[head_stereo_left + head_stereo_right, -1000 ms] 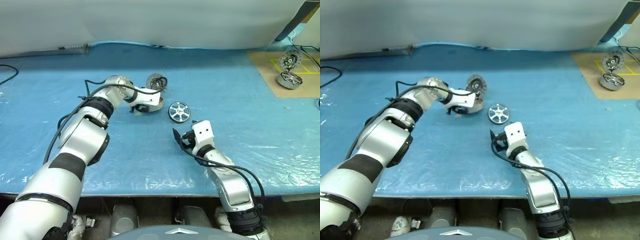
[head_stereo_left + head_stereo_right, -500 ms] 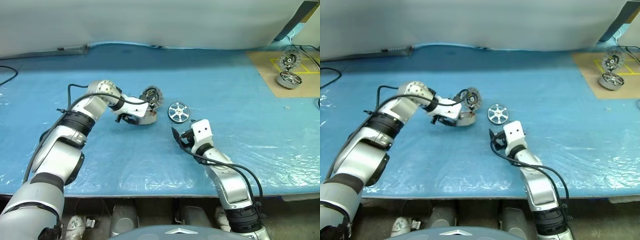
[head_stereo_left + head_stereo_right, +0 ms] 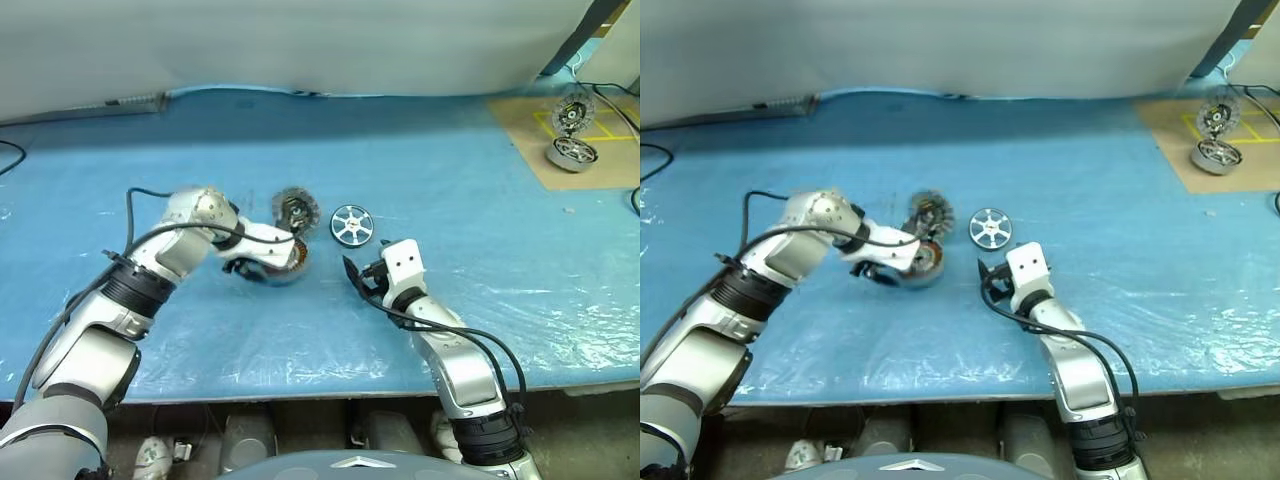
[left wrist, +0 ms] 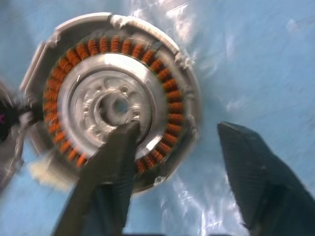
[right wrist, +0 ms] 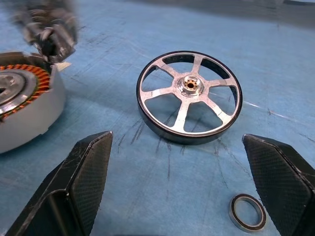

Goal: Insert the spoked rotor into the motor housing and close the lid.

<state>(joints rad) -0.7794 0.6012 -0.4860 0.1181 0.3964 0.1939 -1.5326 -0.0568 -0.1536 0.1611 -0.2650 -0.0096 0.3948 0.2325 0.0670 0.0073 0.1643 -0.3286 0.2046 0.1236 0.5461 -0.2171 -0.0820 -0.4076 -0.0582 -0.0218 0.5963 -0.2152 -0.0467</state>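
Blue sheeting covers the surface (image 3: 480, 250). One motor housing (image 3: 278, 267) sits under the left claw (image 4: 172, 142), partly hidden by it, its lid (image 3: 295, 212) blurred but upright. That claw has drawn nearer and is now about half open, one finger over the windings. One spoked rotor (image 5: 189, 96) lies just ahead of the wide-open, empty right claw (image 5: 189, 177), one small ring (image 5: 247, 212) beside it.

You can't make out the round grey metal lid (image 4: 9, 140): in the left wrist view it is a blur cut off at the edge. One black finger (image 4: 110, 172) covers part of the copper-wound grey motor housing (image 4: 115, 98). Two small metal assemblies (image 3: 567, 135) on the brown board look like further motors, perhaps; too small to tell.
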